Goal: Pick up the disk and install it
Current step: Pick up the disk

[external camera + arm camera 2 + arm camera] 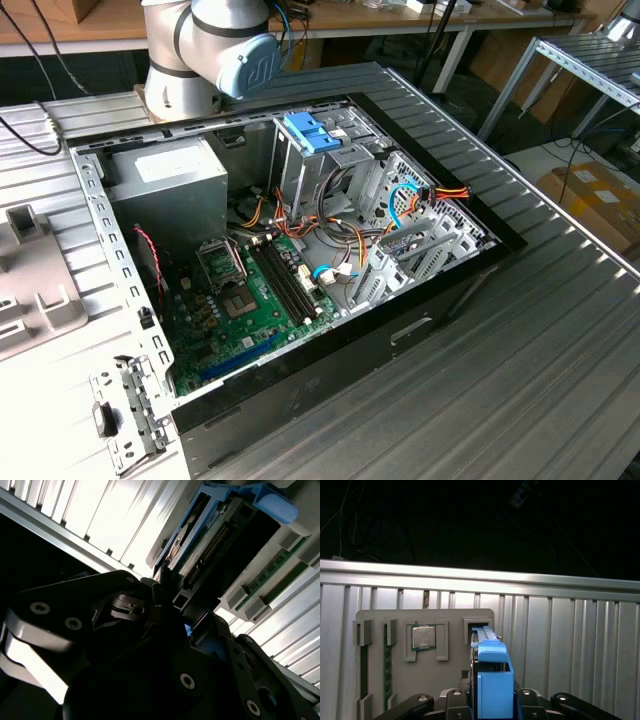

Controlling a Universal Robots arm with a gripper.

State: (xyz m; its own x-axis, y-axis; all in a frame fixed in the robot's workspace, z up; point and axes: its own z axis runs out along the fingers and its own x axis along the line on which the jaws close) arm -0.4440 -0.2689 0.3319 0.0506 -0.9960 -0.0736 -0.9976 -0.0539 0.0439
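The disk (494,677) is held on edge above a slot of a grey parts tray (450,677). Its light-blue carrier points toward the camera in the first wrist view. My gripper (495,696) has one black finger pressed against each side of the carrier and looks shut on it. In the second wrist view the disk (220,535) shows its grey underside and connector, with the brighter blue tab (275,502) at the far end. The gripper (167,597) holds its near end there.
The tray holds a processor chip (423,636) and a green memory stick (386,665). In the exterior view an open computer case (300,260) lies on the ribbed metal table (520,380). Its drive cage (330,165) has a blue carrier (310,130) on top. The arm's base (200,50) stands behind it.
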